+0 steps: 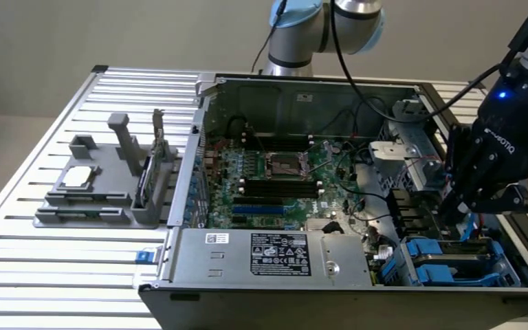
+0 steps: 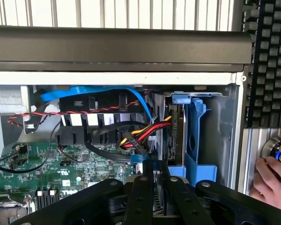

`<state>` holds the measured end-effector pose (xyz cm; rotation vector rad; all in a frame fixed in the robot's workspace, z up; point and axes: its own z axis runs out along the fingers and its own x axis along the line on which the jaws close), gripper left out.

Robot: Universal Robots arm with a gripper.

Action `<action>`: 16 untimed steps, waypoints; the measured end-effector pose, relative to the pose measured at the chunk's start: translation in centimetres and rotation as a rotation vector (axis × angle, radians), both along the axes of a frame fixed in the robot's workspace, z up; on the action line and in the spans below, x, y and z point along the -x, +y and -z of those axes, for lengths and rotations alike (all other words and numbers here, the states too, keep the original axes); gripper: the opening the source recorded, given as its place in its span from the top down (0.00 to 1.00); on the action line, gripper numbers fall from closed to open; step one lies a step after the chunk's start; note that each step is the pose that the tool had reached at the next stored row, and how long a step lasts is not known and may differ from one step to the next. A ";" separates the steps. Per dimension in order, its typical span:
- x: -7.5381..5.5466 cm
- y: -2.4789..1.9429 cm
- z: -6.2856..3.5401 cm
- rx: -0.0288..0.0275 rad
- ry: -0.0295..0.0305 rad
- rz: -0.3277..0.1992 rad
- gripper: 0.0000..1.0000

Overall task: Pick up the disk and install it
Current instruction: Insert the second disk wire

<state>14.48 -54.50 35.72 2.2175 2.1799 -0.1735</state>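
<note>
Where the drive bays sit at the near corner of the case (image 1: pixel 291 292), on the exterior view's right, the gripper (image 1: pixel 466 206) reaches down inside. Its fingers (image 2: pixel 138 197) are drawn close together beside a thin grey slab with a blue edge, the disk (image 2: pixel 157 199), upright in the blue drive bay. In the exterior view the disk (image 1: pixel 472 230) sits down among the blue caddies (image 1: pixel 447 265). One blue caddy (image 2: pixel 196 136) stands just beside it, against the case wall. Red, yellow and black cables (image 2: pixel 140 133) run close by. Outside the case, a hand (image 2: pixel 271 180) rests on a round knob (image 2: pixel 271 149) near a keyboard (image 2: pixel 269 61).
</note>
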 end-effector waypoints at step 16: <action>0.2 -1.18 -0.18 -0.0086 0.0000 -0.002 0.84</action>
